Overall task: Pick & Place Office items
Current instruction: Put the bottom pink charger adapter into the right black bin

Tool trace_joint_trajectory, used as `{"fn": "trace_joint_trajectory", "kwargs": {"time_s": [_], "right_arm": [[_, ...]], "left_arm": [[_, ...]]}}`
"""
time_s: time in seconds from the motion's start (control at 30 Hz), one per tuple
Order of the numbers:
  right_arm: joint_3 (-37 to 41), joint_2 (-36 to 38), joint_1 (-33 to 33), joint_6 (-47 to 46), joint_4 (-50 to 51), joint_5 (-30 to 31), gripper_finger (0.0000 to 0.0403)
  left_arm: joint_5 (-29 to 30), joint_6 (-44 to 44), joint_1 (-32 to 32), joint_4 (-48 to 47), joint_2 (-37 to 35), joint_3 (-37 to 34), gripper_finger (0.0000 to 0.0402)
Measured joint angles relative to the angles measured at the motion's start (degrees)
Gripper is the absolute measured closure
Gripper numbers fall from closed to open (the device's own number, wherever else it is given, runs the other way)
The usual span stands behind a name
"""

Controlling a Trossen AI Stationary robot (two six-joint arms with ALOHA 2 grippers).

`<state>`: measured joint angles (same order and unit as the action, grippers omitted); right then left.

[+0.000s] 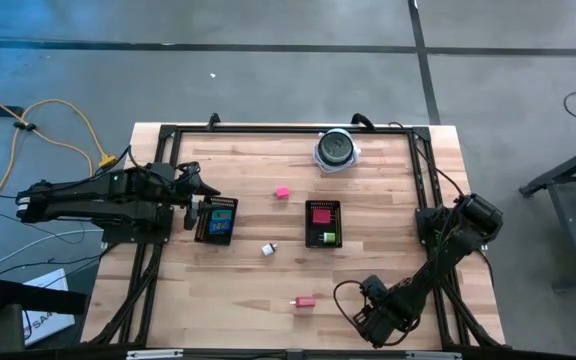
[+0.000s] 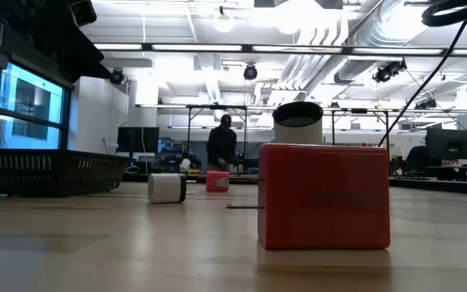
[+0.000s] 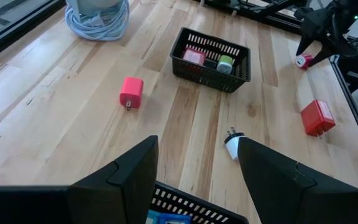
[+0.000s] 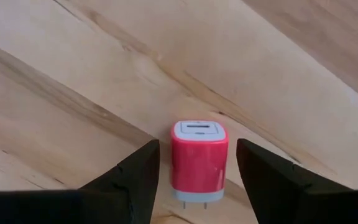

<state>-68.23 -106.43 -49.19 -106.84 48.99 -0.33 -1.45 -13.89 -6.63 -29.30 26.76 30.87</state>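
Note:
The office items are small plug-in blocks. A pink one [image 1: 282,192] [image 3: 131,92], a white one [image 1: 267,249] [image 3: 232,146] and a red one [image 1: 304,301] [image 3: 317,117] lie loose on the table. The middle black mesh tray [image 1: 322,224] holds a pink and a green piece. The left tray [image 1: 215,218] holds blue and teal pieces. My left gripper [image 1: 198,200] [image 3: 197,149] hangs open over the left tray's edge. My right gripper [image 1: 370,300] [image 4: 197,155] is open near the table's near right edge. Its fingers stand on either side of a pink, white-faced block [image 4: 199,163] lying flat, with gaps on both sides.
A round grey-and-black object [image 1: 336,150] with a coiled cable sits at the far edge. A black frame [image 1: 288,130] borders the table. The red block [image 2: 323,195] fills the low view's foreground. A person [image 2: 221,146] stands far behind the table.

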Motion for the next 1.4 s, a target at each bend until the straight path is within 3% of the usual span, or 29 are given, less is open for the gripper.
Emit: {"fn": "trace_joint_trajectory", "kwargs": {"time_s": [1.13,1.4], "right_arm": [[0.0,-1.3,0.0,0.4,-0.6,-1.5,0.0202],[0.0,-1.3,0.0,0.6,-0.6,-1.5,0.0237]], "left_arm": [[0.0,0.0,0.0,0.0,0.0,0.0,0.0186],[0.0,0.0,0.0,0.0,0.0,0.0,0.0186]]}}
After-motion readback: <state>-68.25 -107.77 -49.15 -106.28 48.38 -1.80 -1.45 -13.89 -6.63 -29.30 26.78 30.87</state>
